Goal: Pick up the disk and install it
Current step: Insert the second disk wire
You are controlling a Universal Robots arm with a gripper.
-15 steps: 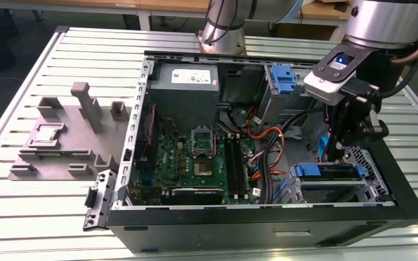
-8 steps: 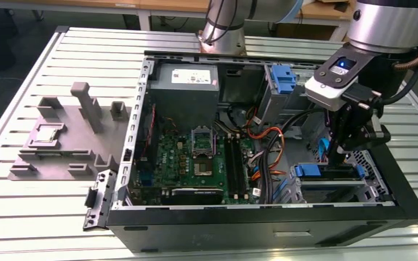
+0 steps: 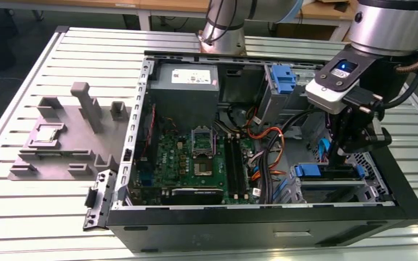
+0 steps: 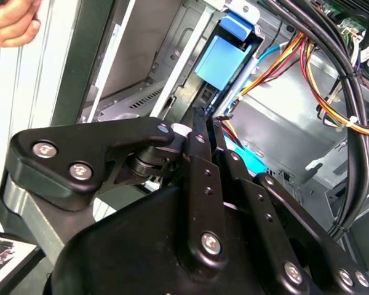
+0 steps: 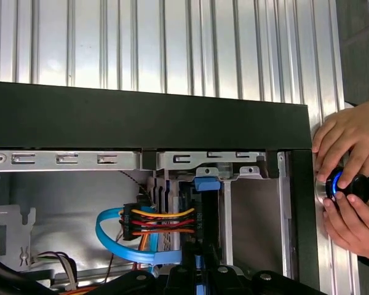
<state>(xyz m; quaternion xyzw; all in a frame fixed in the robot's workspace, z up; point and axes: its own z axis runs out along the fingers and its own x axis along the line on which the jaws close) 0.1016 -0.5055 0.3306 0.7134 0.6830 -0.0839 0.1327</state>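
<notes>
Pressing on the top of the disk point(image 5: 198, 230) with clenched fingers of the gripper point(image 3: 348, 156), down inside the open computer case point(image 3: 267, 217) at the drive bay on the exterior view's right. Standing upright, long axis running down into the bay, showing dark thin edge and blue carrier tab.

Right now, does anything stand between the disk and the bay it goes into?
Nothing visible does. The end effector presses with closed fingers on the disk in its bay; the orange and yellow cables run beside it, not across.
</notes>
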